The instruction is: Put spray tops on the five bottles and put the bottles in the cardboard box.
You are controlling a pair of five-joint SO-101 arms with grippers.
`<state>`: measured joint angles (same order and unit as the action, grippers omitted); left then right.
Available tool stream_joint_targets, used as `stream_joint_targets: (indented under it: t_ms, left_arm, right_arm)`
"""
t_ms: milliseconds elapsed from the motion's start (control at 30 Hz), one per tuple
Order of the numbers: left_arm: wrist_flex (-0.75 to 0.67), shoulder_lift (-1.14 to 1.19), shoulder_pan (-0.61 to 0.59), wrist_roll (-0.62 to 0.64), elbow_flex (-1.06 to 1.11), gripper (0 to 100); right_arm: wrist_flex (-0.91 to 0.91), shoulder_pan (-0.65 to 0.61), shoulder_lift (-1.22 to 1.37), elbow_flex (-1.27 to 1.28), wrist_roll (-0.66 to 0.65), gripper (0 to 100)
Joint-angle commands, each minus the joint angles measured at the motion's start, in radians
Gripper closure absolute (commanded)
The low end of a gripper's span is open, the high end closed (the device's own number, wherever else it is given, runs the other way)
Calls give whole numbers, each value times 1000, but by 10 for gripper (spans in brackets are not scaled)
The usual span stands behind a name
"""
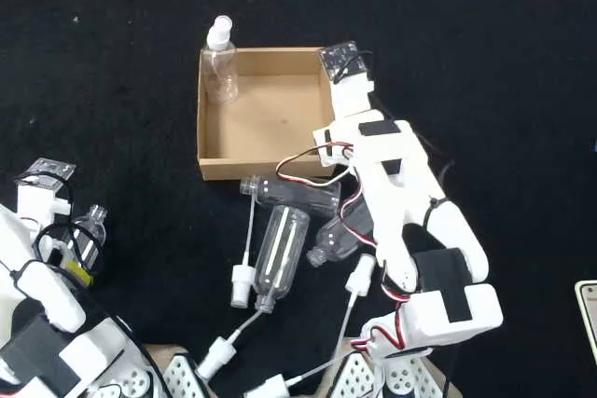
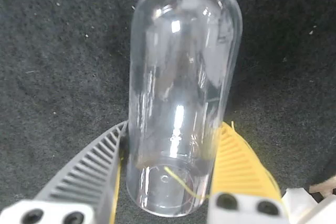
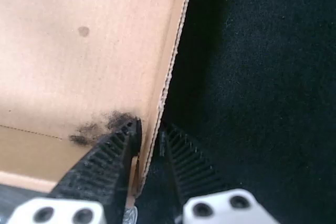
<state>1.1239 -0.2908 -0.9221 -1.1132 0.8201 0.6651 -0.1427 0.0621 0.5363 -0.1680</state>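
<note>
The left gripper (image 2: 174, 127) is clenched on the lower end of a clear uncapped bottle (image 2: 181, 77), with its grey and yellow fingers pressed to either side. From above, that bottle (image 1: 89, 228) is at the near left of the black worktop (image 1: 485, 72), well apart from the cardboard box (image 1: 266, 168).

The right gripper (image 3: 150, 132) straddles a wall of the box near a corner. One finger is inside over the cardboard floor and the other is outside over the black cloth. It appears to be pinched onto the wall's edge, though the contact is hard to make out.

A capped bottle (image 1: 221, 62) stands upright in the box's far left corner with a white sprayer fitted.

Three open bottles lie on their sides just in front of the box. The first bottle (image 1: 294, 193) runs along the front wall, the second bottle (image 1: 280, 249) angles toward the near edge, and the third bottle (image 1: 334, 238) is partly under the right arm.

Loose spray tops with thin tubes lie around them: one spray top (image 1: 242, 283) beside the second bottle, another spray top (image 1: 359, 277) by the right arm, and two more (image 1: 219, 356) at the near edge.
</note>
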Motion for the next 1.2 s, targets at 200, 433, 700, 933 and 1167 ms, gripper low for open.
stream_joint_targets:
  t_ms: [200,433,700,933,1167]
  left_arm:
    - [-3,-15,-7,0,-41,760]
    - [-3,-14,19,-41,-134,706]
    - [-14,-3,104,-118,-119,704]
    - [-14,-3,154,-155,-104,707]
    - [-14,-2,150,-160,-102,707]
  right_arm:
    - [14,8,-48,-44,-5,828]
    - [17,5,-56,-59,-5,815]
    - [107,-31,-194,-47,58,815]
    - [146,-51,-312,12,83,815]
    - [149,-129,-466,104,86,815]
